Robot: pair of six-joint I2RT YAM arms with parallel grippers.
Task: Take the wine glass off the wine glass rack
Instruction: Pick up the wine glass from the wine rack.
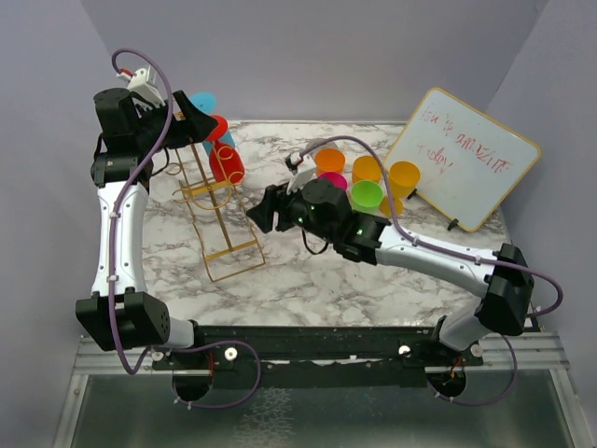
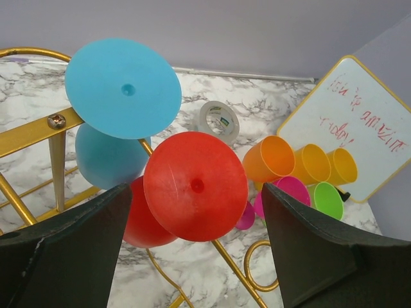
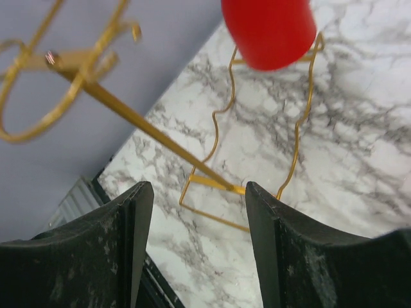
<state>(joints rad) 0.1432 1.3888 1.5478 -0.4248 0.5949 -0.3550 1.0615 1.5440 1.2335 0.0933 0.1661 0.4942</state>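
Right gripper (image 1: 261, 210): we've got it partly open with nothing in it, low over the marble table (image 1: 317, 280), pointing at the rack's base from just beside it.
Rack (image 2: 29, 136): gold wire, standing on the left half of the table, between the two grippers.
Red glass (image 1: 227, 163): hanging on the rack, foot up top, bowl down over the base wire.
Left gripper (image 1: 191, 117): up high at the top of the rack, spread wide with a finger on each side of the red glass's foot. We see gaps both sides, so it's gripping nothing.
Blue glass (image 1: 203, 101): hangs on the rack just behind the red one.
Cups (image 1: 364, 177): a bunch of orange, pink and green ones right of the rack.
Tape roll (image 2: 219, 120): on the table past the glasses.
Whiteboard (image 1: 464, 159): propped up far right, with red writing that says "You're AMAZING today".
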